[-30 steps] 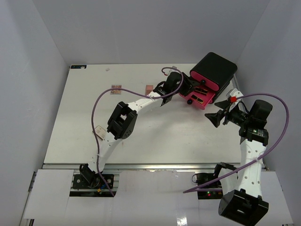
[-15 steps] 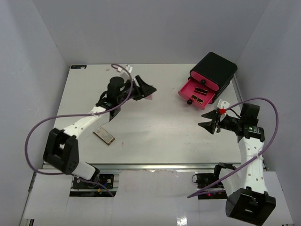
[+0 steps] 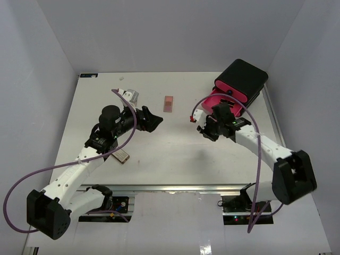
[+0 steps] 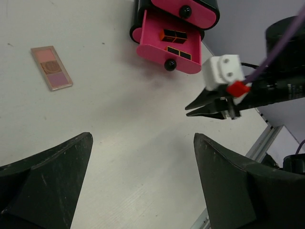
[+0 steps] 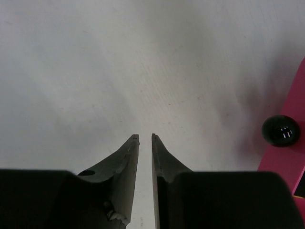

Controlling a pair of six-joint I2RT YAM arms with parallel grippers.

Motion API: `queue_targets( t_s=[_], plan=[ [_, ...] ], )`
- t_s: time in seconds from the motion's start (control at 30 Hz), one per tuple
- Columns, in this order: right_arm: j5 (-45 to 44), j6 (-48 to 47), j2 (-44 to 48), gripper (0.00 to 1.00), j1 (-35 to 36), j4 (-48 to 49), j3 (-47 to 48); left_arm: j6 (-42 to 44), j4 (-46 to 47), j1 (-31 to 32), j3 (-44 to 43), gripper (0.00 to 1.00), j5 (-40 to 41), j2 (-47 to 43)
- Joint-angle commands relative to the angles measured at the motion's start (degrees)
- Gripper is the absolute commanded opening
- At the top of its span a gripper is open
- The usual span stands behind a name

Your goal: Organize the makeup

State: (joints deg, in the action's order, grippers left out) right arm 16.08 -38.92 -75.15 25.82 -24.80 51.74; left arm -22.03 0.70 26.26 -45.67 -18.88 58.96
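Lighting: bright, diffuse, from overhead; no harsh glare
Top view sharp throughout, table (image 3: 159, 154) evenly lit, only a faint soft shadow under the right arm (image 3: 255, 141). Left wrist view: left gripper fingers (image 4: 43, 186) near-black, slightly soft at the frame edge; pink drawer (image 4: 167, 43) throws a pale pinkish shadow. Right wrist view: right gripper fingers (image 5: 126, 162) blurred close-up; drawer knob (image 5: 281, 131) shows small specular highlights

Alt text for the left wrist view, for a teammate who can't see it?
The left gripper, open and empty, hangs above the white table. Beyond it lie a tan-pink eyeshadow palette and an open pink drawer holding lipsticks; the right gripper is at right.
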Motion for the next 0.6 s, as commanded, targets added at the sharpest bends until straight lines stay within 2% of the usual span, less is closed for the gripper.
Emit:
queue_targets(
  t_s=[0.0,0.17,0.3,0.57],
  plan=[
    [-26.22,5.70,-9.23,0.27,4.89,6.93,4.13,8.44,-6.21,-0.11,-1.94,0.98,0.86,-1.32],
    [-36.90,6.04,-15.84,0.41,7.03,13.66,3.74,10.94,-6.60,-0.07,-1.08,0.98,2.19,-4.44],
    [-47.01,6.12,-19.85,0.44,7.74,22.32,2.00,11.04,-6.32,-0.07,-0.22,0.98,3.53,-5.60],
    [-54.02,7.99,-23.81,0.58,7.66,29.29,2.08,10.87,-6.53,-0.07,-0.21,0.98,3.26,-5.44]
  ],
)
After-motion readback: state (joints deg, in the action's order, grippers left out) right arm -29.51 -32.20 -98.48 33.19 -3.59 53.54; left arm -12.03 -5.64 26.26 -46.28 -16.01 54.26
